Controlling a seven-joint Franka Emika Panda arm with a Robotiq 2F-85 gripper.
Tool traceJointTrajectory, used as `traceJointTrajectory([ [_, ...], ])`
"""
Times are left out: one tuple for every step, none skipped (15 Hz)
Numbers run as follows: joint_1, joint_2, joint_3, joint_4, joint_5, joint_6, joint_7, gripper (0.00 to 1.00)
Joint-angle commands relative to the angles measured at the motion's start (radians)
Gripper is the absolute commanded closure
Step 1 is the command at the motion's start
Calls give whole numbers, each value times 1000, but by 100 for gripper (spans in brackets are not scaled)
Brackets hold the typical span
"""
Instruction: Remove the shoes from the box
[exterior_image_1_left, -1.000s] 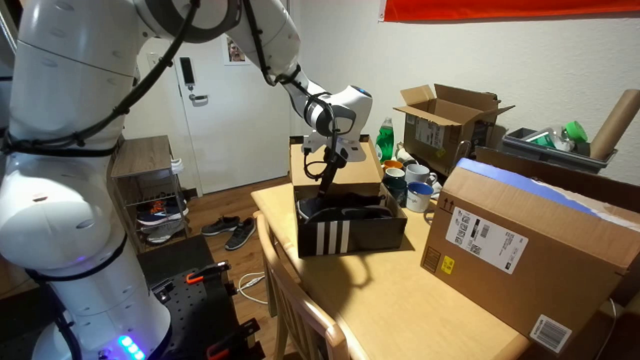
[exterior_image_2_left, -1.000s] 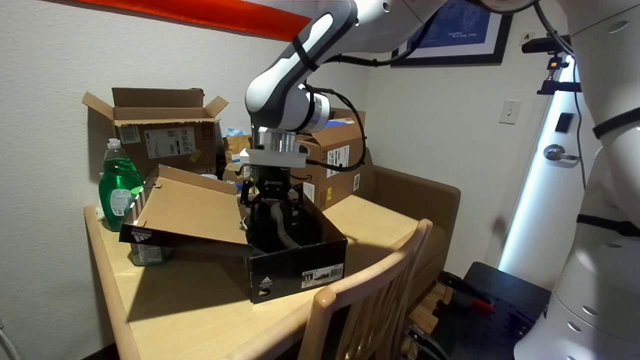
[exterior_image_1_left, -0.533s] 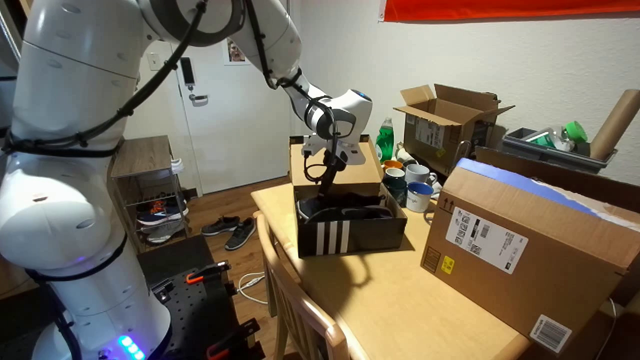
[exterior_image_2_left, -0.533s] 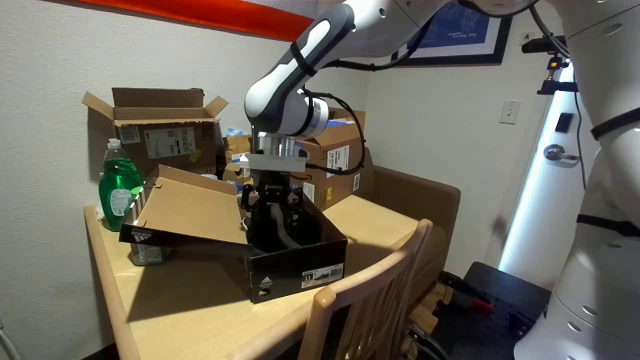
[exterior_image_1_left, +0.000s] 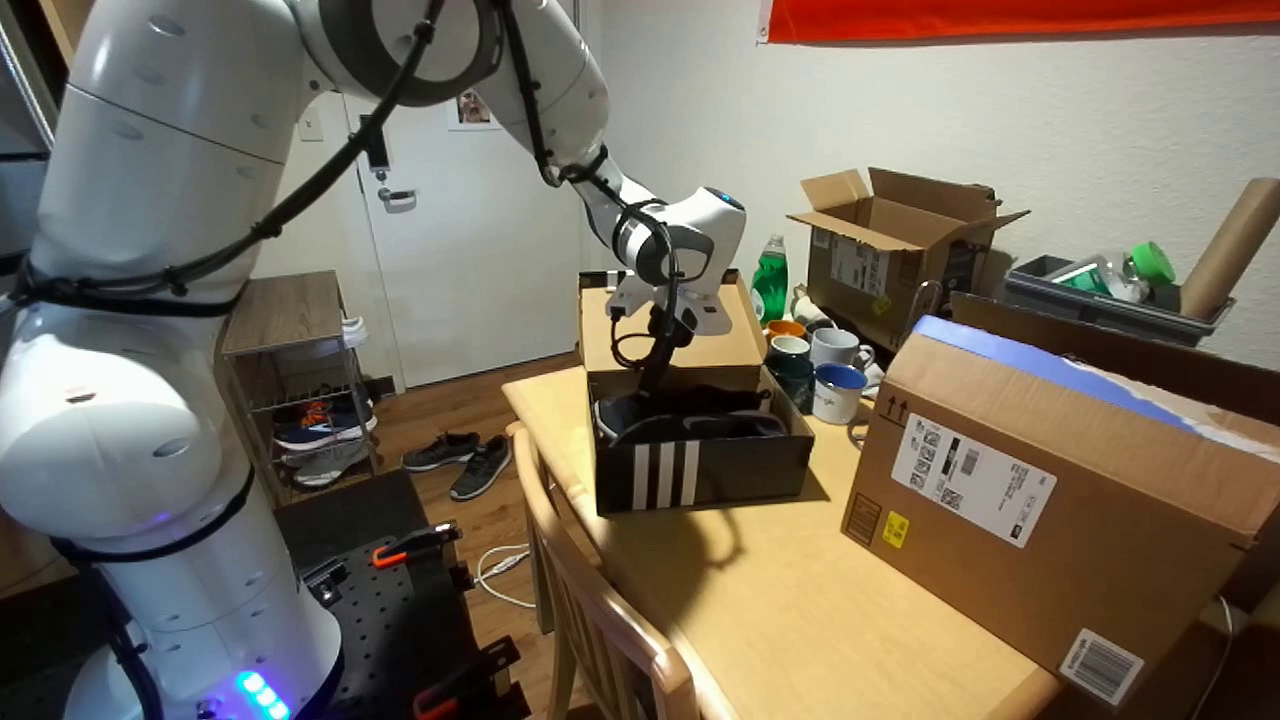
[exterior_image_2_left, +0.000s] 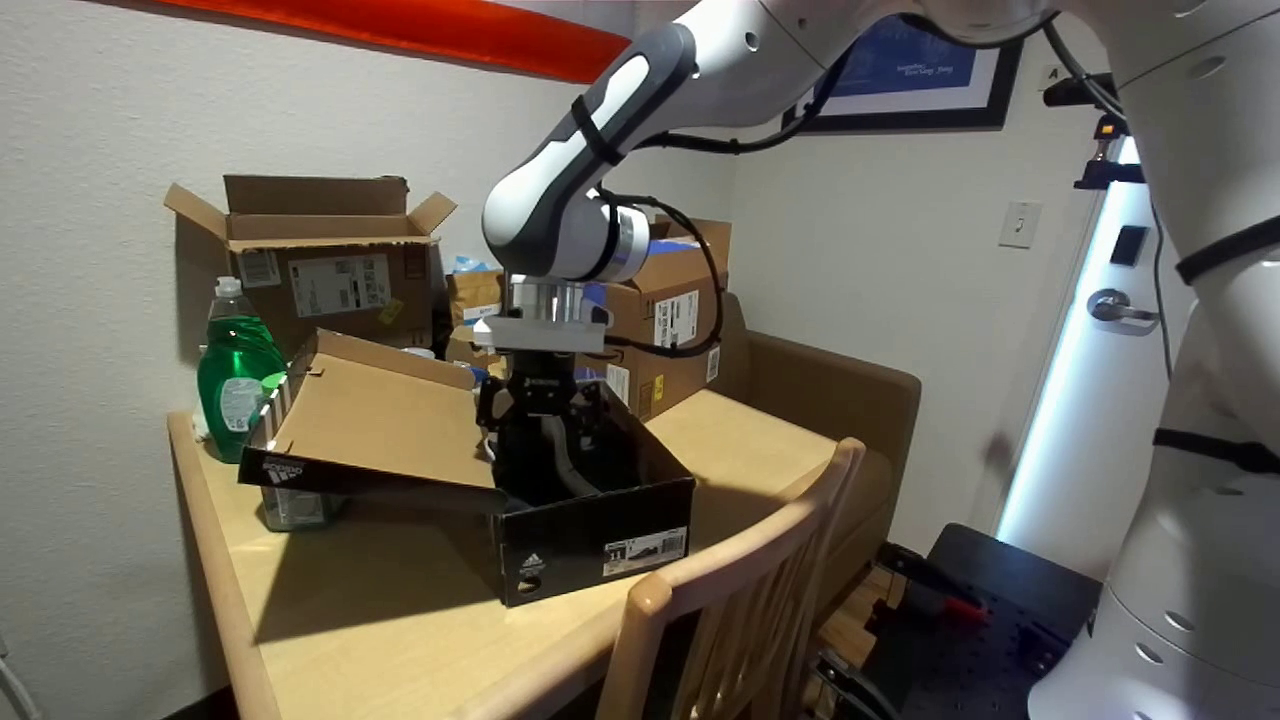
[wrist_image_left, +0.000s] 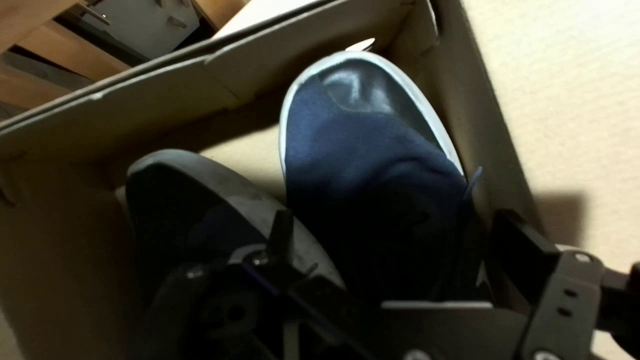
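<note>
The black two-fingered claw (wrist_image_left: 395, 220) points down into the box, fingers apart on either side of a navy fabric shoe (wrist_image_left: 372, 160) with a white-rimmed toe; contact is unclear. Just beside that lies a dark shoe (wrist_image_left: 172, 215) with a grey sole. Both sit inside the black cardboard shoebox (exterior_image_1_left: 745, 475) with three white stripes, its tan-lined lid (exterior_image_2_left: 390, 410) tilted back, on the pale wooden desk (exterior_image_1_left: 830, 580).

boxed shoes (wrist_image_left: 370, 130): 2 | shoebox (exterior_image_1_left: 752, 470): 1 | white stripes (exterior_image_1_left: 666, 475): 3 | chair (exterior_image_2_left: 750, 545): 1
</note>
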Motion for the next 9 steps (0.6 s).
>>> traceJointTrajectory([
  [11,22,-2,51,-6,-46,1,0],
  [13,27,-2,58,-7,-48,1,0],
  [16,32,-2,66,-7,-52,4,0],
  [17,35,-2,72,-7,-56,4,0],
  [18,38,-2,79,-7,-61,3,0],
  [17,41,-3,84,-6,-66,2,0],
  [16,43,-2,88,-4,-69,1,0],
  [15,46,-2,91,-3,-73,-1,0],
  [14,49,-3,94,-3,-76,0,0],
])
